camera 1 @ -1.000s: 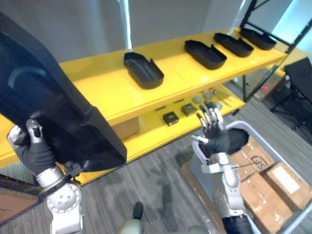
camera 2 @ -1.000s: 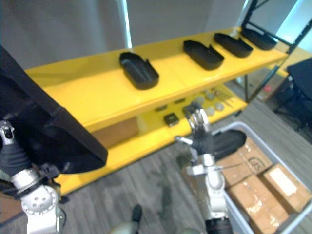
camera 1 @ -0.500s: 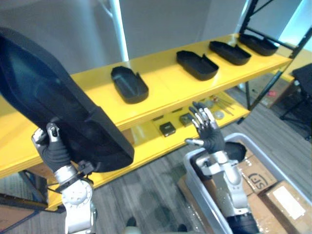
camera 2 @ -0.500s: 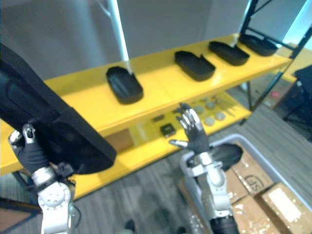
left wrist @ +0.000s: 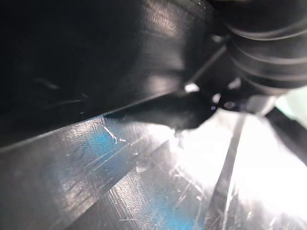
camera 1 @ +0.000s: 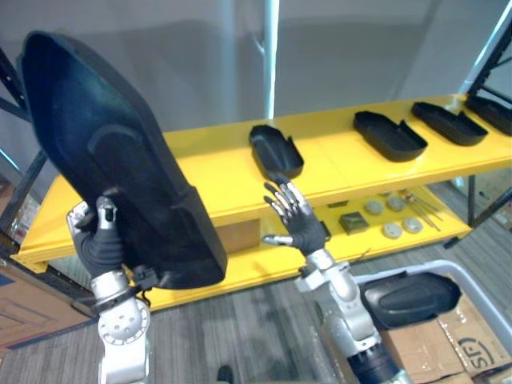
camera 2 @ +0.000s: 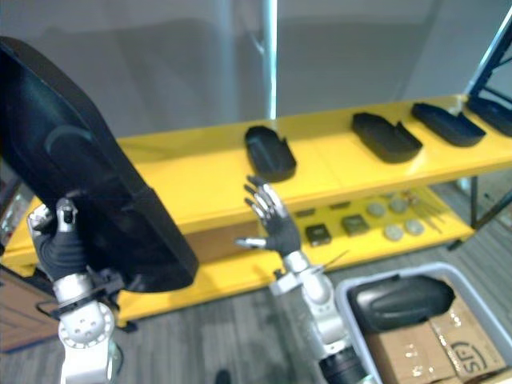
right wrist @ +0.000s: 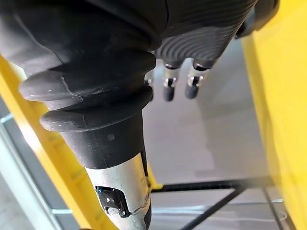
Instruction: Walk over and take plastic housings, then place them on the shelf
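Note:
A large black plastic housing (camera 1: 112,160) stands nearly upright at the left, with my left hand (camera 1: 100,240) shut on its lower edge, thumb on the near face. In the left wrist view its dark surface (left wrist: 96,48) lies right against the hand. My right hand (camera 1: 292,222) is raised in the middle with fingers (right wrist: 180,86) spread straight, holding nothing, just before the front edge of the yellow shelf (camera 1: 216,172). Several black housings lie on the top board, one (camera 1: 276,150) just beyond the right hand, another (camera 1: 390,134) further right.
A grey bin (camera 2: 342,298) at the lower right holds another black housing (camera 1: 408,298) and cardboard boxes (camera 2: 432,352). Small dark blocks (camera 1: 352,222) and round discs (camera 1: 384,220) lie on the lower board. Dark rack uprights (camera 1: 496,40) stand at the right end.
The camera has swung, so the shelf now faces me more squarely. My right hand has shifted a little, staying at about the same height. The left hand still holds the large housing, now more upright.

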You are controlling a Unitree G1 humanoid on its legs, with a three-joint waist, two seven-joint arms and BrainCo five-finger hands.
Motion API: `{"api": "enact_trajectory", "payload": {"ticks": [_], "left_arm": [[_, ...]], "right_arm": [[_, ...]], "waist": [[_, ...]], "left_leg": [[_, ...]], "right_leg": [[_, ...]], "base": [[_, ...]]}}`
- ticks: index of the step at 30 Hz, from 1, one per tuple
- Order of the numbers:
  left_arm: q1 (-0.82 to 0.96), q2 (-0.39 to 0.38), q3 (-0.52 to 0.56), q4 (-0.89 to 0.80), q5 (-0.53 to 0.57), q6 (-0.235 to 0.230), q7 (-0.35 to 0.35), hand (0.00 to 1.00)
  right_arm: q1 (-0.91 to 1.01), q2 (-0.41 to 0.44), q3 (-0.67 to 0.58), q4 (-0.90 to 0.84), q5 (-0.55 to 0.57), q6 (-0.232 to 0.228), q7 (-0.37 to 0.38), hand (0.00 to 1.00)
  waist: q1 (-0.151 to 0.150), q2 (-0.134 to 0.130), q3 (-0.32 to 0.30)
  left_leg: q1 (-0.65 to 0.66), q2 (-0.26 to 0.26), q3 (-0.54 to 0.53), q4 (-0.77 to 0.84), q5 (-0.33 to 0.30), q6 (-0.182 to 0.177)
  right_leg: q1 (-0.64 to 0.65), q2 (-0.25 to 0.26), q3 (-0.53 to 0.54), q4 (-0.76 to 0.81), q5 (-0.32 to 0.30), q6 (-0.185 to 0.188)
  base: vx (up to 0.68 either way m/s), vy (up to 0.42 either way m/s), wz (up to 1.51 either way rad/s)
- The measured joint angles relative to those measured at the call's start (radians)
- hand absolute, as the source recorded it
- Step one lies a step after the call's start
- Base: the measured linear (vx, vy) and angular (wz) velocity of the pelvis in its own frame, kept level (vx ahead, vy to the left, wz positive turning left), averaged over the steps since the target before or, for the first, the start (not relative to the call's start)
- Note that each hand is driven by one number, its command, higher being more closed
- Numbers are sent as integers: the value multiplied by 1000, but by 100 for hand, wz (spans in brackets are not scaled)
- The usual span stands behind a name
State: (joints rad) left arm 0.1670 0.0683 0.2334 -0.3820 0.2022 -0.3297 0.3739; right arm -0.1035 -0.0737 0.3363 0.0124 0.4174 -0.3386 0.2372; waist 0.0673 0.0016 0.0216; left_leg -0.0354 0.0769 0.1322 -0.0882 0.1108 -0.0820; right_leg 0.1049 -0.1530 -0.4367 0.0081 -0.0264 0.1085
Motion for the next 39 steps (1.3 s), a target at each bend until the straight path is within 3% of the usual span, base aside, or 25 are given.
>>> {"api": "enact_trajectory", "payload": {"ticks": [3, 6, 10, 15, 18, 23, 26, 28, 31, 33, 35, 37, 39], "left_arm": [[1, 0, -1, -5, 0, 0, 0, 100], [2, 0, 0, -13, -10, 0, 10, 100], [20, -8, -3, -11, -40, -1, 33, 100], [23, -44, -12, -6, -43, 6, 114, 100], [23, -44, -7, -7, -27, 28, 126, 100], [92, -46, 76, -7, -36, 63, 127, 100], [129, -58, 87, -8, -47, 70, 128, 100], [137, -81, 86, -8, -49, 70, 118, 100], [155, -83, 88, -8, -66, 39, 71, 100], [160, -84, 85, -8, -72, 24, 45, 100], [158, -81, 74, -8, -75, -1, 24, 100], [130, -76, 50, -6, -69, -21, -27, 100], [102, -42, 29, 1, -66, -30, -38, 100]], "right_arm": [[31, 0, -17, -1, -1, 0, 0, 0], [141, 23, -123, -2, -27, 7, -40, 0], [245, 23, -327, -6, -64, 22, -89, 0], [302, 9, -507, -30, -68, 19, -94, 0], [293, 10, -442, -50, -66, -5, -83, 0], [139, 21, -166, 17, -98, -13, -82, 0], [88, 26, -123, 51, -100, -8, -83, 0], [77, 18, -122, 59, -118, -4, -90, 0], [63, 3, -119, 87, -139, 35, -119, 0], [64, -8, -125, 88, -138, 35, -134, 0], [66, -14, -147, 88, -137, 35, -154, 0], [95, -16, -193, 86, -135, 33, -179, 0], [139, -10, -218, 86, -136, 33, -196, 0]], "waist": [[-5, -11, 7], [-13, -23, 12], [-61, -30, 30], [-97, -5, 50], [-95, 10, 52], [-21, 5, 48], [16, -4, 42], [16, -5, 43], [42, -15, 46], [42, -16, 46], [35, -21, 50], [21, -33, 77], [0, -47, 108]], "left_leg": [[2, 2, 9, 0, 0, 0], [1, 5, 31, 0, -1, 0], [21, 14, 72, 0, -5, 2], [32, 19, 89, 0, -12, 1], [11, 19, 49, 0, -13, -3], [-36, 0, -76, 0, 15, -1], [-72, -32, -139, 1, 41, 16], [-91, -55, -124, 2, 60, 41], [-97, -77, -125, 0, 63, 48], [-96, -83, -110, 0, 45, 69], [-87, -81, -29, 0, 34, 72], [-61, -78, 37, 1, 22, 81], [-29, -74, 50, 1, 16, 89]], "right_leg": [[-3, -1, 8, 2, 0, -1], [-24, -2, 41, 22, -3, -4], [-36, 0, 88, 36, -2, -3], [-33, 4, 107, 36, -8, -5], [-29, 8, 70, 33, -14, 0], [1, 7, -61, 35, -28, 4], [28, -4, -144, 34, -41, 4], [60, -11, -198, 37, -49, -1], [70, -34, -221, 87, -88, -11], [69, -44, -216, 100, -96, -10], [62, -60, -199, 115, -108, -17], [11, -121, -156, 261, -141, -34], [-64, -168, -75, 460, -125, -61]], "base": [[0, 0, -5], [3, 2, -22], [-37, 2, -26], [-40, -6, -17], [-16, -15, 36], [59, -40, 73], [86, -11, 105], [62, 77, 143], [-13, 57, 59], [-56, 37, 7], [-61, 64, -14], [-43, 75, -29], [-29, 68, -25]]}}
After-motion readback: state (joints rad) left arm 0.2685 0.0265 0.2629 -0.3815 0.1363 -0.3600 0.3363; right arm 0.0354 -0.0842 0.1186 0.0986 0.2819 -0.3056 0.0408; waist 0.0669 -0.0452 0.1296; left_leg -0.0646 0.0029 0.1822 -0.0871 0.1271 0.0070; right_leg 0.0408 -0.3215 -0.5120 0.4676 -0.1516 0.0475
